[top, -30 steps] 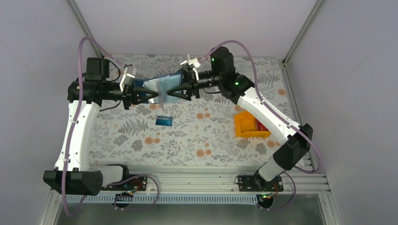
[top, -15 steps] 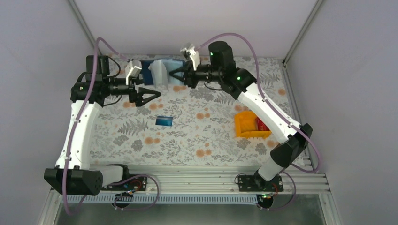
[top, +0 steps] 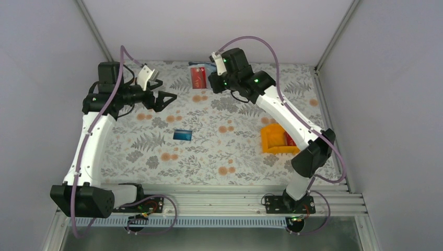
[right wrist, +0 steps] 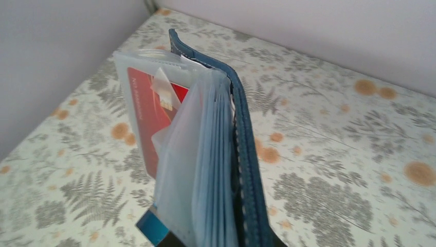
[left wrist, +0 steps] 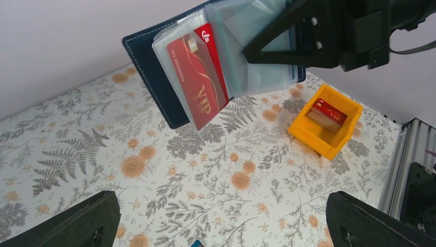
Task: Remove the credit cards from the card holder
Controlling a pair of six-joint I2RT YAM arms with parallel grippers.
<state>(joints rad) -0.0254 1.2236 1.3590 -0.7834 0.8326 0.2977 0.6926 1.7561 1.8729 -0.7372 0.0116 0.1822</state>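
Three cards I can count, Ana: two red and one blue. One red card (left wrist: 198, 85) sits in a clear sleeve (left wrist: 257, 77) of the card holder (left wrist: 154, 77). Another red card (left wrist: 326, 113) lies inside the orange bin (left wrist: 313, 141). The blue card (top: 183, 135) lies flat on the table (top: 224, 151), to the left of the bin and well apart from it.

And the holder itself, Tomas? How many grippers have it?

Only one. The right gripper (left wrist: 254, 51) pinches it by the sleeves and holds it open in the air, far to the left of the bin, near the far edge of the table. (In the right wrist view a blue corner (right wrist: 151, 229) shows under the sleeves; I cannot tell if it is a fourth card.) The left gripper (top: 167, 100) hangs still further left of the bin, apart from the holder. Its fingers (left wrist: 77, 221) are spread wide, with nothing between them.

What is different from before?

One second ago both grippers met at the holder. Half a second ago the left one was already off it. Now the right arm has carried the holder further back and turned it, so the red card faces the top camera. The bin and the blue card did not move.
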